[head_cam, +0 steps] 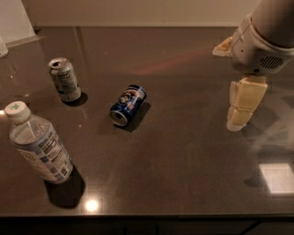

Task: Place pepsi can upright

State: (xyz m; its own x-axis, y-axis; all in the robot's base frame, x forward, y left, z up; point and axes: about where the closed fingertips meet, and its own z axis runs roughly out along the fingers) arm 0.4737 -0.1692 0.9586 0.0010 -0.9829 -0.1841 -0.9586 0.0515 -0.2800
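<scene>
— Where is the gripper (241,110)?

— At the right side of the view, hanging off the pale arm (266,36) above the table (183,174). It touches nothing. Whether it is open or shut I cannot tell, and I see nothing in its hold.

— And the pepsi can (128,104)?

— On its side on the table, well apart from the gripper, off to its left in the view. One silver end faces the near edge and the round logo shows on top.

— What else is on that side?

— Further from the gripper than the pepsi can, a pale green-white can (65,79) stands upright. Further again, and nearer the front edge, a clear water bottle (39,147) with a white cap stands upright.

— The surface?

— Dark, brown-grey and glossy. A bright square of light (277,178) reflects below the gripper, and a small glare spot (92,205) lies by the bottle's shadow.

— The room?

— A pale wall (138,11) runs behind the far edge of the table.
</scene>
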